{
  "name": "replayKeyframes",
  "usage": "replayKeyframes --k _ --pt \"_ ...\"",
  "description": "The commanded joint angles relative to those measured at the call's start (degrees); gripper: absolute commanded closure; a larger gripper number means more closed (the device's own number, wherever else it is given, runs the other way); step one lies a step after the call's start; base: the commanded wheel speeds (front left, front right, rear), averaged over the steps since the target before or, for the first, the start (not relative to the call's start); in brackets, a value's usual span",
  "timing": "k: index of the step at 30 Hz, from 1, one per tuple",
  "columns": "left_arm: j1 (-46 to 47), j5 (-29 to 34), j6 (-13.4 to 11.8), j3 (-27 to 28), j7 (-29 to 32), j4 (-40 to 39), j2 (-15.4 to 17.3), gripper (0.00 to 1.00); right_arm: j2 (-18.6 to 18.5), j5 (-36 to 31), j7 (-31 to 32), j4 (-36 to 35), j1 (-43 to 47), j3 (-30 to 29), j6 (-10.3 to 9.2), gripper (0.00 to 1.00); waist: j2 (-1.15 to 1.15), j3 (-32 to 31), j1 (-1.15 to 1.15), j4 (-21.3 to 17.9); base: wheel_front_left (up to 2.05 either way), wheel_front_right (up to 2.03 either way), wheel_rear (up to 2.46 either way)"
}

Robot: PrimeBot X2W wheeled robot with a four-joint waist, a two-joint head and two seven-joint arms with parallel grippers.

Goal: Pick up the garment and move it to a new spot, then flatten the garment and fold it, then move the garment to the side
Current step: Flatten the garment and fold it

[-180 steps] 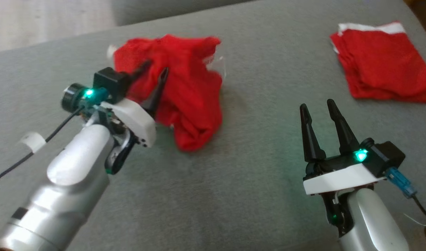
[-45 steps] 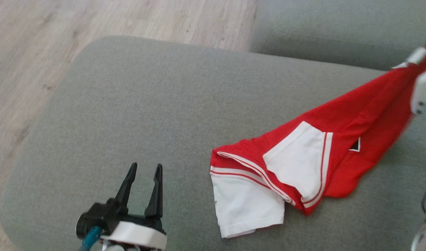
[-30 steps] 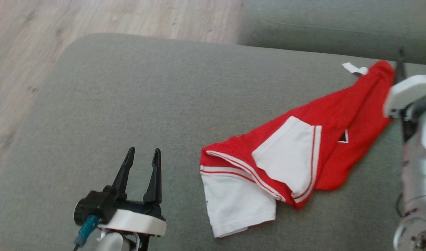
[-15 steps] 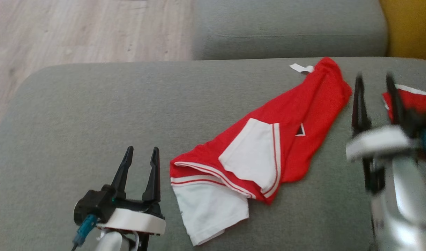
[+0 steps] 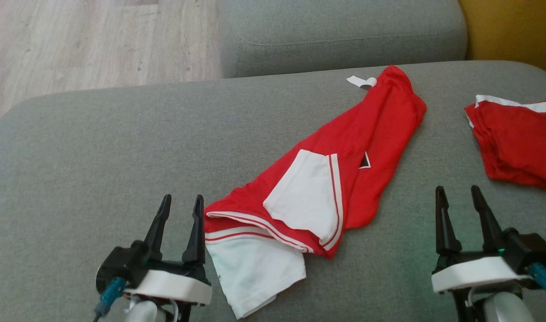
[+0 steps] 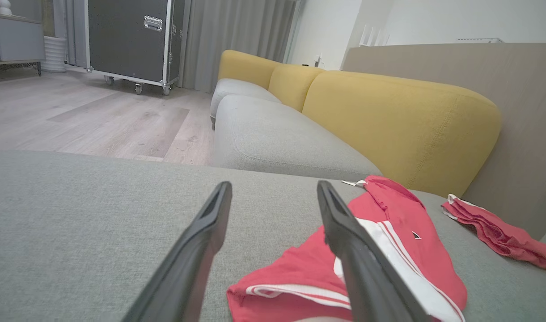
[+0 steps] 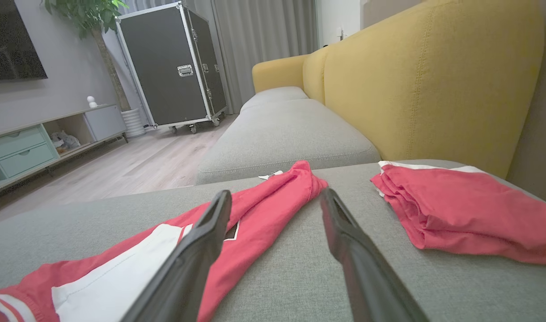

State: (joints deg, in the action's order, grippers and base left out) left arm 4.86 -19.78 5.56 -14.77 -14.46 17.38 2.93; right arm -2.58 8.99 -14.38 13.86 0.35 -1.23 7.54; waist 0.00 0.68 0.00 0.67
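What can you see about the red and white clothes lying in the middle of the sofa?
The garment is red fabric with white panels, red-and-white striped edges, a small black mark and a white tag at its far end. It lies crumpled and partly folded over itself, stretched diagonally across the grey sofa cushion. Its near white end sits beside the open left gripper, which isn't holding it.
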Motion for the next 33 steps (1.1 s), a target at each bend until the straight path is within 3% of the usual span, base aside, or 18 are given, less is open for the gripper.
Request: replayKeyframes --k 1,8,16,23,33 --pt "2.9 -0.5 0.0 1.6 -0.5 -1.5 0.0 0.00 -0.3 0.2 -0.6 -2.5 -2.3 1.2 -0.05 0.00 0.00 0.2 0.00 -0.2 0.00 0.00 0.00" --pt "5.0 0.2 0.2 -0.3 -0.5 -0.1 0.0 0.00 -0.3 0.6 -0.6 -3.6 -3.4 1.4 -0.05 0.00 0.00 1.4 0.00 -0.9 0.00 0.00 0.00" --pt "12.3 -0.4 0.7 -10.1 2.3 4.0 0.0 0.00 -0.3 1.2 -0.6 -3.1 -4.6 2.2 -0.05 0.00 0.00 4.0 0.00 -3.1 0.00 0.00 0.00" --pt "17.5 -3.2 -1.4 -17.0 9.4 11.9 0.0 0.00 -0.3 1.8 -0.6 -2.8 -6.3 2.1 -0.05 0.00 0.00 6.8 0.00 -6.6 0.00 0.00 0.00" --pt "20.4 -4.4 -4.1 -17.8 9.0 20.1 0.0 0.00 -0.3 1.7 -0.6 -2.4 -6.6 1.7 -0.05 0.00 0.00 7.8 0.00 -7.7 0.00 0.00 0.00"
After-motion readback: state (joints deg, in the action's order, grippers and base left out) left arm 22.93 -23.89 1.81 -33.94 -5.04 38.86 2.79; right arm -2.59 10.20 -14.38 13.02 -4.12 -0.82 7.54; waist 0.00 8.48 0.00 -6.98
